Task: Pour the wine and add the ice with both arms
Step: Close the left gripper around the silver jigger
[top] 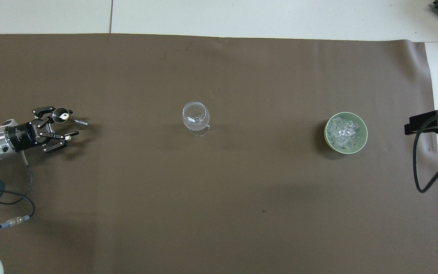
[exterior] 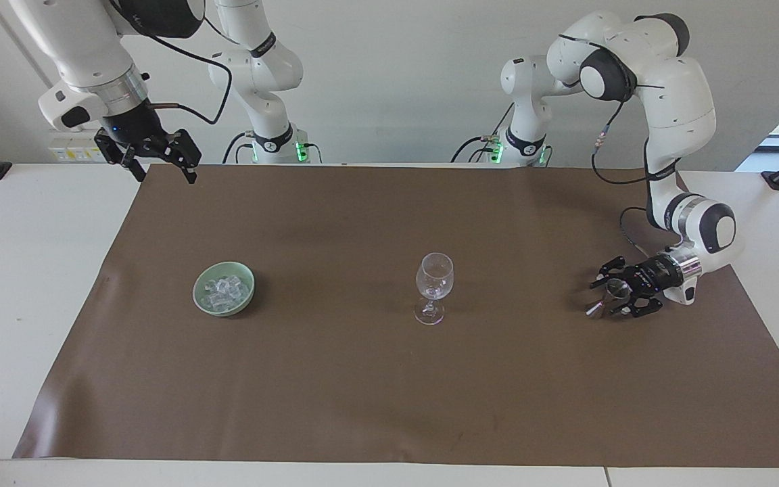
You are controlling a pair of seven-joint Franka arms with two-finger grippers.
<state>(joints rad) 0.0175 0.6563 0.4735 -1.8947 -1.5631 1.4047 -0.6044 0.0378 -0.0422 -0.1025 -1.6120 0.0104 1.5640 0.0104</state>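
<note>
A clear stemmed wine glass (exterior: pixel 434 284) stands upright in the middle of the brown mat; it also shows in the overhead view (top: pixel 195 117). The ice (exterior: pixel 224 291) is a heap of clear cubes in a green bowl (exterior: pixel 201 303) toward the right arm's end; the ice (top: pixel 343 131) also shows from above. A small metal jigger (exterior: pixel 611 293) stands toward the left arm's end. My left gripper (exterior: pixel 607 296) is low at the mat, open, with a finger on each side of the jigger (top: pixel 66 117). My right gripper (exterior: pixel 163 166) is open and empty, raised over the mat's corner.
The brown mat (exterior: pixel 389 392) covers most of the white table (exterior: pixel 24 284). The right gripper's black body and cable (top: pixel 428 152) show at the overhead view's edge. No bottle is in view.
</note>
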